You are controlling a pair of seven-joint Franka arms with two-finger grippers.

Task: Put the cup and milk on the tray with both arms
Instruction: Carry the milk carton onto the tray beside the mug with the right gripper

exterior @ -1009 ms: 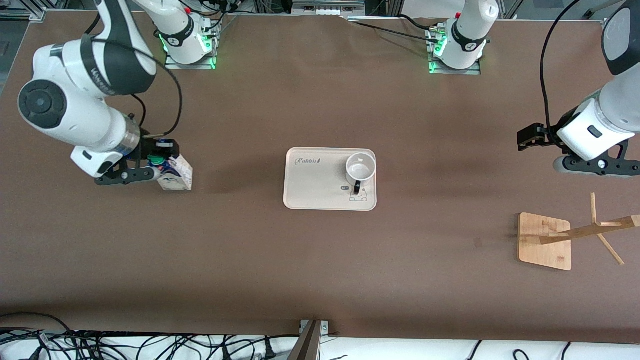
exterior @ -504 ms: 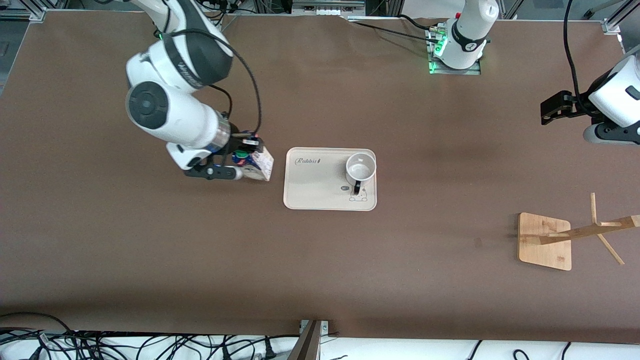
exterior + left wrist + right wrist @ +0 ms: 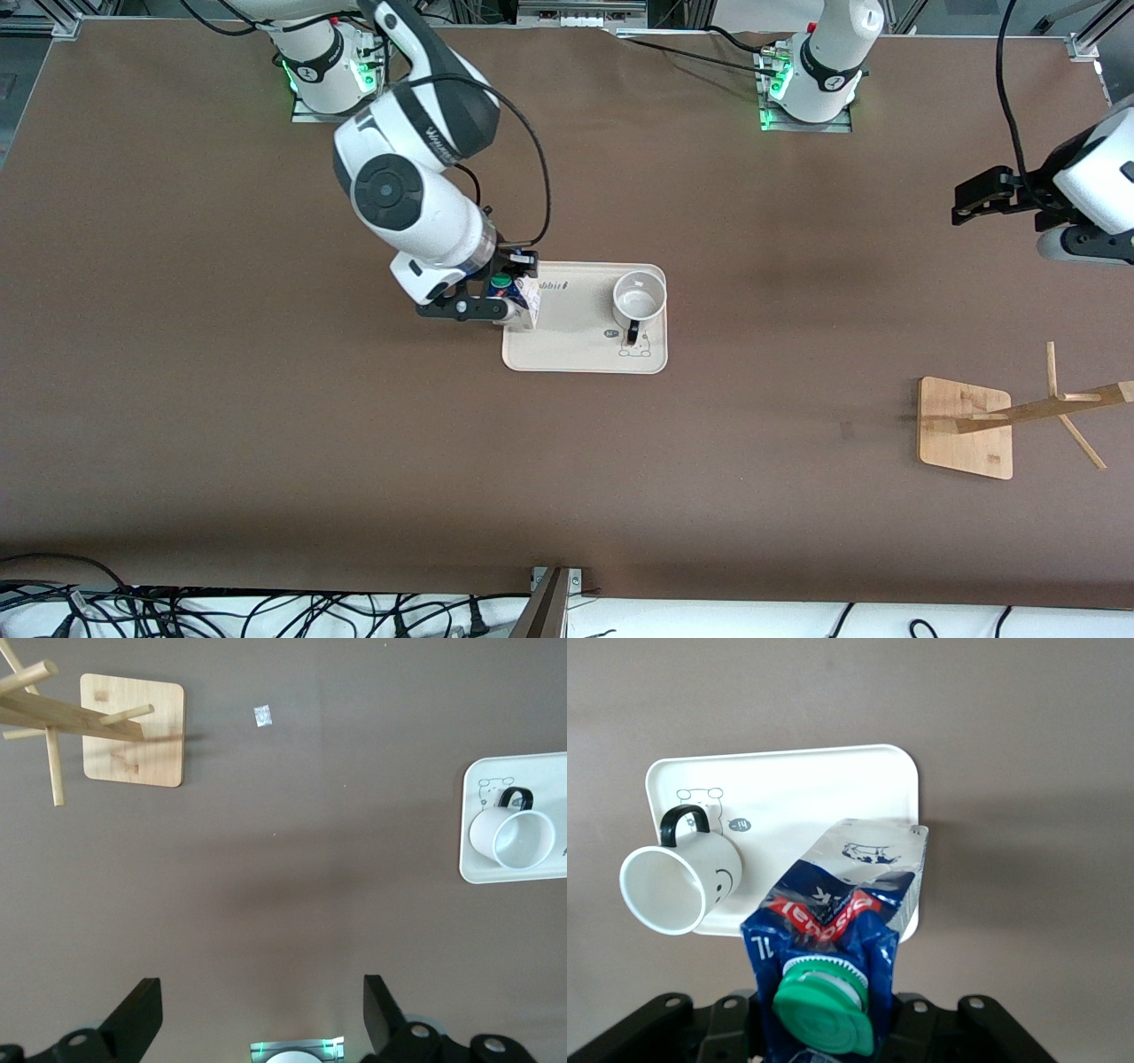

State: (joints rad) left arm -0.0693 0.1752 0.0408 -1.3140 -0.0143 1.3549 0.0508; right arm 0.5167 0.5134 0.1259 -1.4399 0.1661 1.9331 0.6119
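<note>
The milk (image 3: 523, 301) is being held near its capped top by the right gripper (image 3: 511, 292), whose jaws are closed tight on the carton, and it is being carried over the tray's (image 3: 567, 350) short edge toward the right arm's end of the table; in the right wrist view the carton's base is seen hanging over that edge of the tray, and whether it is already touching cannot be told. For the step to be done well, the carton is probably best brought a little further in over the bare cream surface, so that its whole base is landing inside the rim rather than on it, kept upright while being lowered, and released only once it is resting flat; the cup (image 3: 640, 299) should be given room, since a tall narrow carton is likely to topple if nudged. The cup is standing upright on the tray near the short edge toward the left arm's end, its handle turned toward the front camera, and nothing is seen inside it. The left gripper (image 3: 983, 197) is waiting, raised over the table's end on the left arm's side, with its jaws spread wide and empty. A bamboo rack (image 3: 966, 427) is standing near that same end, closer to the front camera.
</note>
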